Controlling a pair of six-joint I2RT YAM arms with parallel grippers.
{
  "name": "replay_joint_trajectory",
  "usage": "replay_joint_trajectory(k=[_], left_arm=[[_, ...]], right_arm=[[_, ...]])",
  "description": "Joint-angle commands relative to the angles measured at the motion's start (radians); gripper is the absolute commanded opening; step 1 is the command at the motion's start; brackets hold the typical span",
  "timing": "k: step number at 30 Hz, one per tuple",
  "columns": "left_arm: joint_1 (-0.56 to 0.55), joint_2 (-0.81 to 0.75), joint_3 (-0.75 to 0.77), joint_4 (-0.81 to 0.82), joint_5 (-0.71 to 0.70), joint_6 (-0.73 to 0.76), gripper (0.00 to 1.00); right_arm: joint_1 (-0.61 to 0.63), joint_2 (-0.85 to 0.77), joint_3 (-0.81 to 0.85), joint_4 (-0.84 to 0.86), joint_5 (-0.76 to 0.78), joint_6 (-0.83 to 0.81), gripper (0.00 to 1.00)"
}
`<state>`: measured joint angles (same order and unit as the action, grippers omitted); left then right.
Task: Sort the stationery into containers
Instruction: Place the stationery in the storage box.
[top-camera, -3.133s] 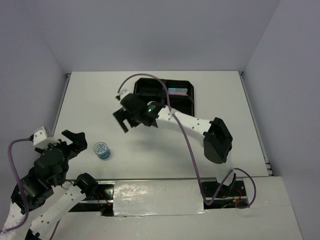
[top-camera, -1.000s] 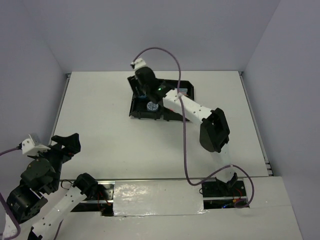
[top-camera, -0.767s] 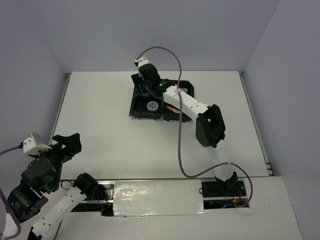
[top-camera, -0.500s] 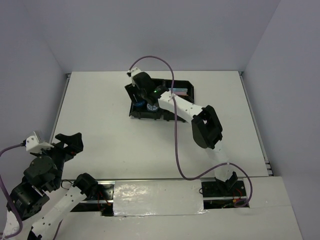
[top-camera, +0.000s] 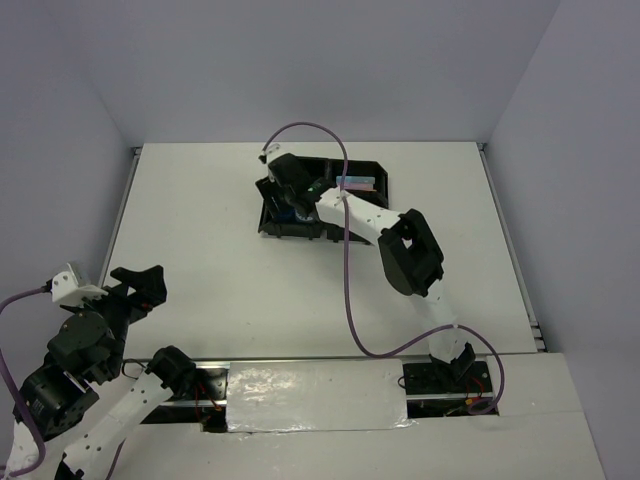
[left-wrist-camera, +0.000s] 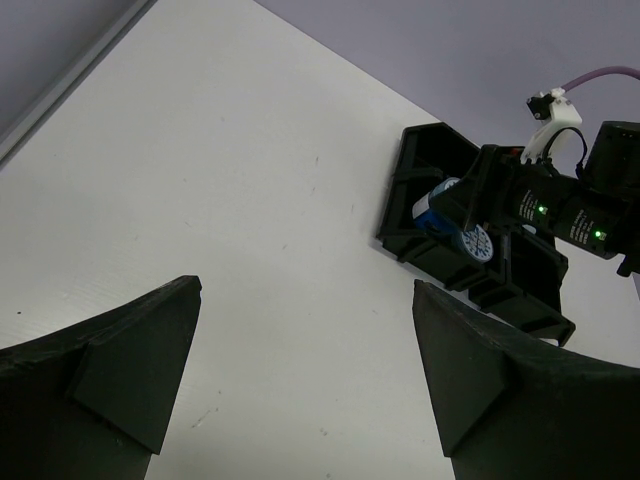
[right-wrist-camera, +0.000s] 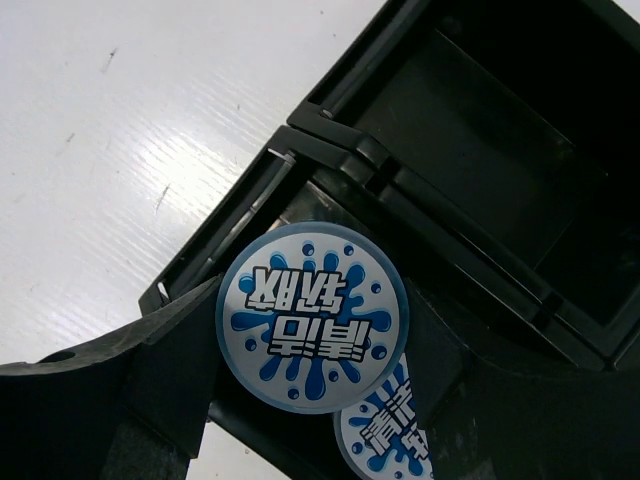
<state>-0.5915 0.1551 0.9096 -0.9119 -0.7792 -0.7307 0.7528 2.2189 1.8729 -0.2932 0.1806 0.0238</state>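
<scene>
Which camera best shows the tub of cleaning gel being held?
The right wrist view: the tub of cleaning gel is large, label facing the lens. The left wrist view shows it tiny, far off; in the top view the right arm hides most of it.

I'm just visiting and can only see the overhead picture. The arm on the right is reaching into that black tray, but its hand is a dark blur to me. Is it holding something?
Observer: Yes. Its wrist camera shows a round blue-and-white tub of cleaning gel between the fingers of the right hand, over a corner compartment of the tray.
Operator: Is that compartment empty underneath?
Observer: No. A second tub with the same splash label lies below, half hidden by the first.
Operator: And the other arm?
Observer: Its own camera shows the left hand wide open with nothing in it, far from the tray.
</scene>
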Motion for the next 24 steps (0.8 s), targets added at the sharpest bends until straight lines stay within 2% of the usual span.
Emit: replay_joint_trajectory(k=[1,3,5,6,7,9,11,12,17,18,24], left_arm=[[0.004,0.004,-0.003,0.044,0.005,0.028,0.99],[0.004,0.001,-0.003,0.044,0.005,0.028,0.99],[0.004,-0.002,-0.002,0.044,0.005,0.027,0.99],[0.004,-0.003,-0.003,0.044,0.003,0.028,0.99],[0.004,-0.003,-0.005,0.045,0.006,0.030,0.99],[0.004,-0.002,-0.005,0.047,0.006,0.030,0.99],[0.004,0.001,-0.003,0.045,0.008,0.030,0.99],[0.004,0.004,-0.005,0.045,0.008,0.030,0.99],[0.004,0.001,-0.005,0.045,0.008,0.030,0.99],[0.004,0.001,-0.005,0.047,0.006,0.030,0.99],[0.004,0.012,-0.005,0.047,0.011,0.033,0.99]], right_arm=[[-0.003,-0.041,0.012,0.055,0.046,-0.015,0.05],[-0.003,-0.027,0.017,0.040,0.056,-0.015,0.08],[-0.003,-0.010,0.037,0.023,0.056,-0.015,0.18],[-0.003,-0.007,0.042,0.014,0.053,-0.015,0.33],[-0.003,-0.007,0.045,0.012,0.053,-0.009,0.43],[-0.001,-0.014,0.043,0.014,0.048,-0.001,0.56],[-0.003,-0.024,0.043,0.019,0.042,0.004,0.61],[-0.004,-0.028,0.043,0.019,0.040,0.008,0.69],[-0.003,-0.048,0.066,-0.012,0.031,0.013,0.75],[-0.001,-0.056,0.063,-0.014,0.033,0.013,0.99],[-0.001,-0.174,0.006,-0.003,0.028,0.010,1.00]])
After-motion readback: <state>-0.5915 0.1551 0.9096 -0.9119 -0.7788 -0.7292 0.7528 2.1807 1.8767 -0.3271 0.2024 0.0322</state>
